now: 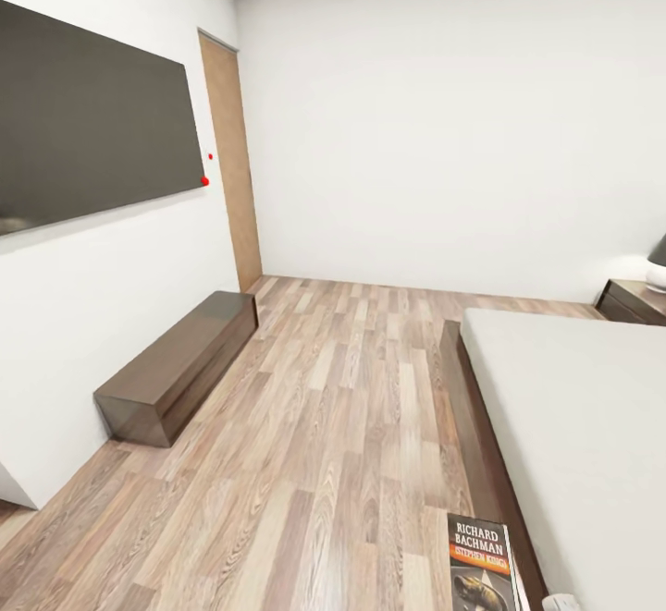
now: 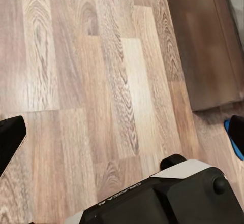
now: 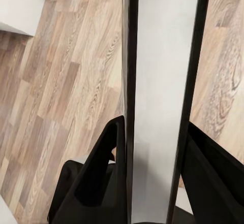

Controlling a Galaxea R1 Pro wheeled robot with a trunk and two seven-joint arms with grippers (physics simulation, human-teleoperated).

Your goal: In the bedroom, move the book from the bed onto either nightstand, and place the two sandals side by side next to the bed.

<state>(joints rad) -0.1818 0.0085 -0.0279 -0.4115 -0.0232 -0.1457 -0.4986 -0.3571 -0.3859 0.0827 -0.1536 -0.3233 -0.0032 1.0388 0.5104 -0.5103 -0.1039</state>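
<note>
The book point(image 1: 481, 565), black with white "RICHARD BACHMAN" lettering and an orange band, stands upright at the lower edge of the head view, over the floor beside the bed point(image 1: 573, 426). In the right wrist view it shows edge-on as pale pages between dark covers, with my right gripper point(image 3: 157, 150) shut on it, one black finger on each side. My left gripper point(image 2: 122, 132) hangs open over bare planks, its fingers wide apart. A sliver of one blue sandal point(image 2: 230, 141) peeks out behind the left gripper's finger. The nightstand point(image 1: 634, 301) stands at the bed's far end.
A low dark-brown bench point(image 1: 180, 366) runs along the left wall under a large dark screen point(image 1: 92, 116), with a wooden door point(image 1: 231, 167) beyond. A lamp point(image 1: 659, 264) sits on the nightstand. The bed's dark frame point(image 2: 213, 46) lies close to the left gripper.
</note>
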